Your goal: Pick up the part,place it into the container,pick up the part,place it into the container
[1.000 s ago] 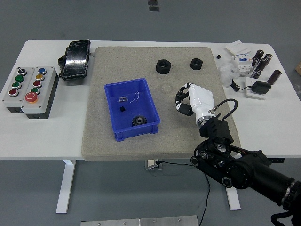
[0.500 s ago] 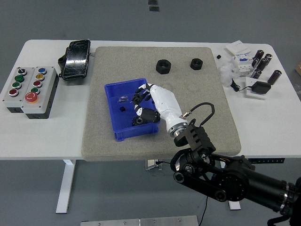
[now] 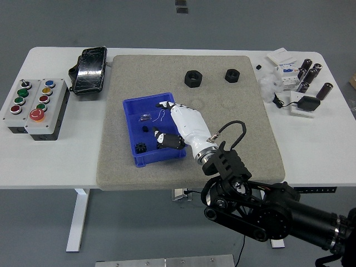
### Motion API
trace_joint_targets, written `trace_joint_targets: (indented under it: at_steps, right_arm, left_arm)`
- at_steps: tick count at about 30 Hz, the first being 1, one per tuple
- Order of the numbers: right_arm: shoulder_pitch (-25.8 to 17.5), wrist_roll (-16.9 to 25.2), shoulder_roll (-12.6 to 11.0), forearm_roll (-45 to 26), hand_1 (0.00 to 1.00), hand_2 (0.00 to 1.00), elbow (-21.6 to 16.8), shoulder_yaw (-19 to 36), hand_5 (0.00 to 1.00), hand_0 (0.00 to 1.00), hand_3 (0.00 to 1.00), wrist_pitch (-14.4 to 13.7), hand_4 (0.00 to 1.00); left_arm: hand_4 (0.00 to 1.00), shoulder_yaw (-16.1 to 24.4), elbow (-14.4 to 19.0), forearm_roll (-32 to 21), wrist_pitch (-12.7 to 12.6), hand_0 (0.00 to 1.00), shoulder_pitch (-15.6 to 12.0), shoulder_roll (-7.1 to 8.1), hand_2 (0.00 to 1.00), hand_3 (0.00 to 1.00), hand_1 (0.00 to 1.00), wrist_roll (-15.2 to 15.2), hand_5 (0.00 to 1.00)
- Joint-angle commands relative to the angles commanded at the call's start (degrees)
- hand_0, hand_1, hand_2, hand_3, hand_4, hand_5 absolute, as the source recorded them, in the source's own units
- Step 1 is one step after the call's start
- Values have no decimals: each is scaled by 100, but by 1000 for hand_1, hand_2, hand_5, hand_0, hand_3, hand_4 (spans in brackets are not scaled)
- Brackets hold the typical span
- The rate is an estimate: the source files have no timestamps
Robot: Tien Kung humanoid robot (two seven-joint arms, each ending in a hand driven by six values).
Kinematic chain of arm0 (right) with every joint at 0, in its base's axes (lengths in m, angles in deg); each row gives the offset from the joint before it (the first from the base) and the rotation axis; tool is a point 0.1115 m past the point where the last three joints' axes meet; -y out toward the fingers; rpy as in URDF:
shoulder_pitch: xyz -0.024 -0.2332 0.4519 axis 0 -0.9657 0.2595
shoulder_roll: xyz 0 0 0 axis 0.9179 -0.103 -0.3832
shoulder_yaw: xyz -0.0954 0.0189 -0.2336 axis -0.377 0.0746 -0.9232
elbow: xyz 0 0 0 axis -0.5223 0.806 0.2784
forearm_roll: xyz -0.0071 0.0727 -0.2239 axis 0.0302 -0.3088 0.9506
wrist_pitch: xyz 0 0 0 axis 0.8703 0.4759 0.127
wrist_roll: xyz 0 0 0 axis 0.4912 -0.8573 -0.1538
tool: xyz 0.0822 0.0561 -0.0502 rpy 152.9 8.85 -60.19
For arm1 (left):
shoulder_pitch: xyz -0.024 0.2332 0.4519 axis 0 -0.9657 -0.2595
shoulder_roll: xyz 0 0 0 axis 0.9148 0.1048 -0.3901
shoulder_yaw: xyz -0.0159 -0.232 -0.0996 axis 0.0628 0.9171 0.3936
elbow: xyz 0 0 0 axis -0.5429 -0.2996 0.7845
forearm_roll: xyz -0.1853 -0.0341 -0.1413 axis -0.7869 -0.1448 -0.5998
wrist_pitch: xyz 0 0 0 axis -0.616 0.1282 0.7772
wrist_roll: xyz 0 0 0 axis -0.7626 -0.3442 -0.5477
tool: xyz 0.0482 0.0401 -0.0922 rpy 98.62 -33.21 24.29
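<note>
My right hand [image 3: 162, 123], white with black finger joints, hangs over the blue container [image 3: 131, 114] on the grey mat, fingers spread and holding nothing. A black toothed part [image 3: 140, 148] lies in the container's near left corner, just left of my thumb. A small black cube [image 3: 144, 129] and a small metal piece [image 3: 146, 117] with a thin wire also lie inside. My hand hides part of the right half of the container's floor. Two black nuts [image 3: 193, 78] [image 3: 232, 75] rest on the far part of the mat. The left arm is out of view.
A two-part button box [image 3: 34, 105] stands at the table's left, with a black wrapped object [image 3: 89, 68] behind it. Cylinders, white boxes and a black adapter [image 3: 307, 103] crowd the far right corner. The mat [image 3: 239, 128] is bare to the right of the container.
My right hand swung left from the mat's right side to above the container. Its fingers uncurled, and a black toothed part now lies in the container's near left corner.
</note>
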Motion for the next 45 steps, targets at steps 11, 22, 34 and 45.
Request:
trace_joint_targets:
  at_steps: [11,22,34,45]
  right_arm:
    - [-769,1008,-290,-806,766,772,-374,1351,291,668,756,-457,736]
    - [-2058,2908,-717,-2692,735,750,-807,3096,300,654,720,-457,765]
    - [-2925,4738,-752,-4753,720,734,-760,4575,320,648,743,-333,779]
    - [-2978,5200,-675,-5485,715,728,-661,4774,341,650,736,-186,793]
  left_arm:
    - [699,-24,0,-29,-1,625,-20,-35,504,637,527,17,646]
    - [700,-53,0,-77,-14,624,-70,-47,502,637,526,36,641]
    - [702,-28,0,-73,-15,624,-58,17,501,636,526,44,638]
    - [704,2,0,11,17,624,9,154,503,633,525,42,619]
